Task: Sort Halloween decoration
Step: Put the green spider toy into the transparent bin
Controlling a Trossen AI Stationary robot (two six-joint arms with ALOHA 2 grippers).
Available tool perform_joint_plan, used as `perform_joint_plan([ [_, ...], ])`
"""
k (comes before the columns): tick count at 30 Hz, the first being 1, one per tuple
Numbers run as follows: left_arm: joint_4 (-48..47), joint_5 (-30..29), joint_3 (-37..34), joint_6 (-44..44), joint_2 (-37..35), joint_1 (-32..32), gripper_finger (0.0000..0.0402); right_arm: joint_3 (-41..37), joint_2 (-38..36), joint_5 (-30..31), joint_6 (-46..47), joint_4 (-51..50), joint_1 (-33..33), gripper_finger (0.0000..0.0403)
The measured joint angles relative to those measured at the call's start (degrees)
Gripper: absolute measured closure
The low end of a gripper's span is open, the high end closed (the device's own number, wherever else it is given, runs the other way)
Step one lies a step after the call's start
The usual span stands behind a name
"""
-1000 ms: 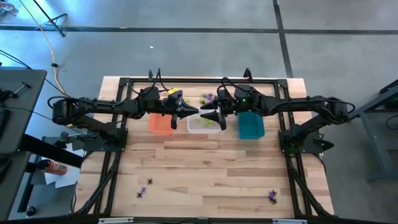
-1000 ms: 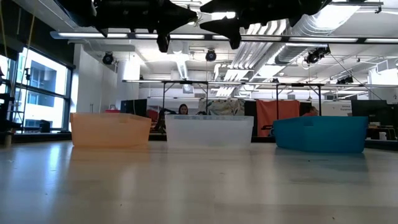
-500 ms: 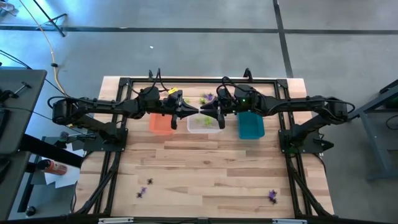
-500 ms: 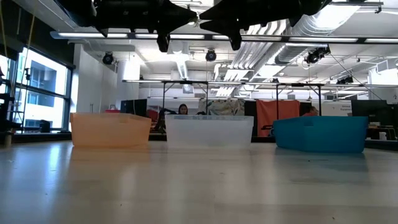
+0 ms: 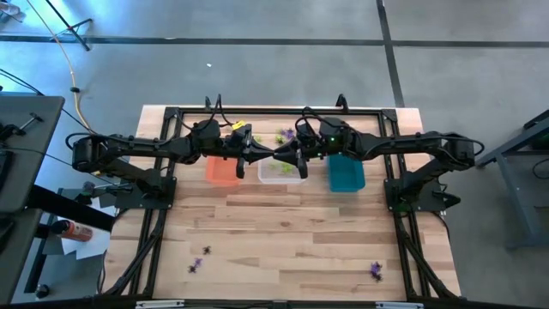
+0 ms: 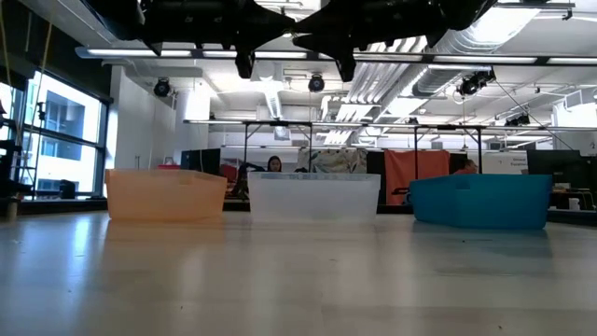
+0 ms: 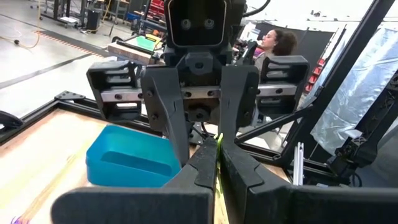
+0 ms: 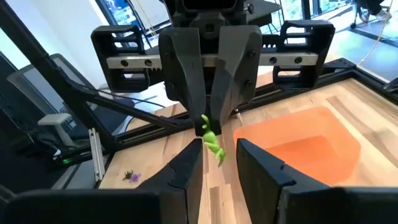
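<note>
A lime green trinket (image 8: 212, 142) of the Halloween decoration hangs in the air above the clear bin (image 5: 283, 172). My left gripper (image 5: 271, 155) reaches in level from the table's left and is shut on it. My right gripper (image 8: 219, 149) faces it from the right, open by a narrow gap, with one finger on each side of the trinket. More green pieces lie in the clear bin. Purple and dark trinkets lie near the front edge (image 5: 197, 264) (image 5: 376, 270) and behind the bins (image 5: 286, 135). My left gripper pinches the trinket's upper end (image 8: 207, 127) between the free ends of its two fingers (image 7: 208, 158). The fingers lie level and point toward the table's right. The trinket hangs below them, clear of the bin. My right gripper's fingers (image 8: 194, 158) flank the trinket; I cannot tell whether they touch it.
The orange bin (image 5: 222, 170), the clear bin and the teal bin (image 5: 346, 173) stand in a row at the table's far middle, below both grippers. A black frame (image 5: 171, 112) runs round the table. A person (image 7: 273, 43) sits in the room beyond.
My right gripper's fingers have drawn closer together around the trinket at my left gripper's tips. My left gripper has kept still, shut on the trinket.
</note>
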Motion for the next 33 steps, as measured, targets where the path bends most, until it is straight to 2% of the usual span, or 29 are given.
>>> perform_joint_plan([
  [10, -0.7, -0.1, 0.0, 0.1, 0.0, 0.0, 0.0401, 0.0, -0.2, -0.7, -0.5, 0.3, 0.0, 0.0316],
  [17, -0.8, -0.3, 0.0, 0.2, 0.0, 0.0, 0.0396, 0.0, -0.2, -0.7, -1.1, 0.1, 0.0, 0.0392],
  [20, -0.9, -0.5, 0.0, 1.3, 0.0, 0.0, 0.0386, 0.0, -0.2, -0.7, -1.1, -0.2, 0.0, 0.0392],
  [26, -4.4, -0.7, 0.0, 1.6, -1.1, 1.8, 0.0336, 0.0, -1.1, -0.6, -1.8, -4.3, -0.5, 0.0399],
  [33, -17.3, -0.8, 0.0, 1.6, -7.3, 6.3, 0.025, 0.0, -3.5, 1.2, -4.7, -16.1, -2.0, 0.0402],
])
